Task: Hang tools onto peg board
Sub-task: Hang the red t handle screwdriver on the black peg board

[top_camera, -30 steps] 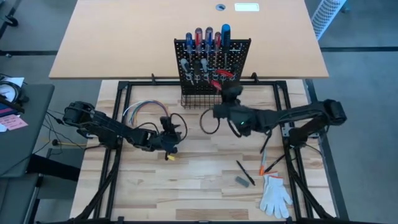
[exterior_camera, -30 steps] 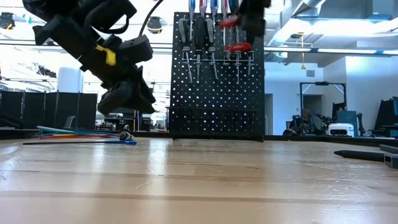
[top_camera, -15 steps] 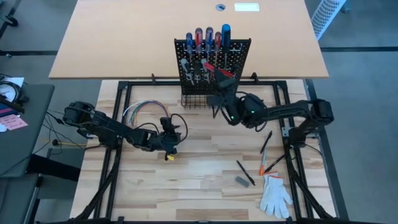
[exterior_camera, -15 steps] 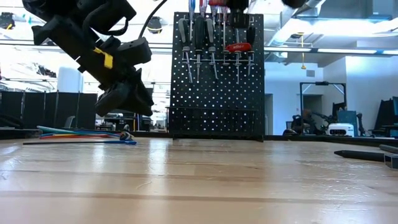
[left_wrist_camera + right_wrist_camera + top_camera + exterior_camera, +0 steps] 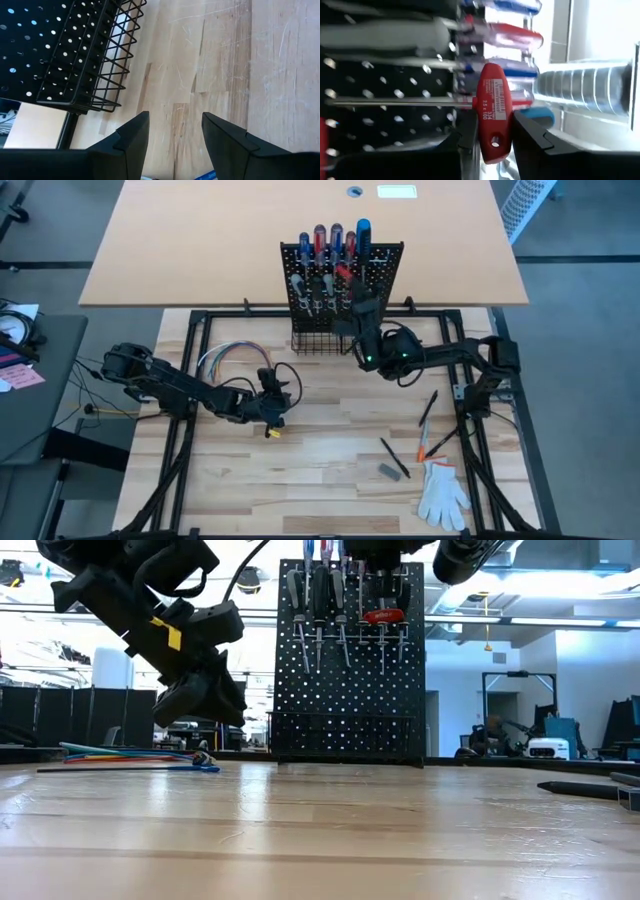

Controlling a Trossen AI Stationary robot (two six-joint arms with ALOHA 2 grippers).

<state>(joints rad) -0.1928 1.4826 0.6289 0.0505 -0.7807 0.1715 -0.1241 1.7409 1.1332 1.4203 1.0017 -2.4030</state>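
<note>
- Looking down from the high view, the right gripper [image 5: 352, 288] is reaching up against the front of the peg board [image 5: 385, 265], which is standing at the far edge of the bench [image 5: 320, 470], its fingers clamping a red T-handle driver [image 5: 342, 275] among the hanging screwdrivers [image 5: 335, 240].
- The left gripper [image 5: 276, 418] is waiting over the left half of the bench, beside a loop of coloured wires [image 5: 225, 356]; its fingers are standing apart with nothing between them.
- Loose tools [image 5: 428, 408] are lying near the right edge of the bench, and a white glove [image 5: 441, 492] is sitting toward the near right corner.
- Turning to the low view, the peg board [image 5: 345, 710] is rising upright at the far side, with screwdrivers [image 5: 318, 615] hanging in a row near its top and a red T-handle [image 5: 382, 616] among them.
- The left gripper [image 5: 200, 695] is hanging above the bench, clear of its surface; the coloured wires [image 5: 130, 755] are lying flat below it.
- Moving to the left wrist view, the two dark fingers [image 5: 132, 140] are standing well apart over bare wood, with the board's wire basket [image 5: 95, 65] just beyond.
- Ending with the right wrist view, the red T-handle driver [image 5: 492, 112] is sitting pinched between the right fingers [image 5: 532, 135], its thin shaft [image 5: 395, 101] lying against the perforated panel [image 5: 370, 125].
</note>
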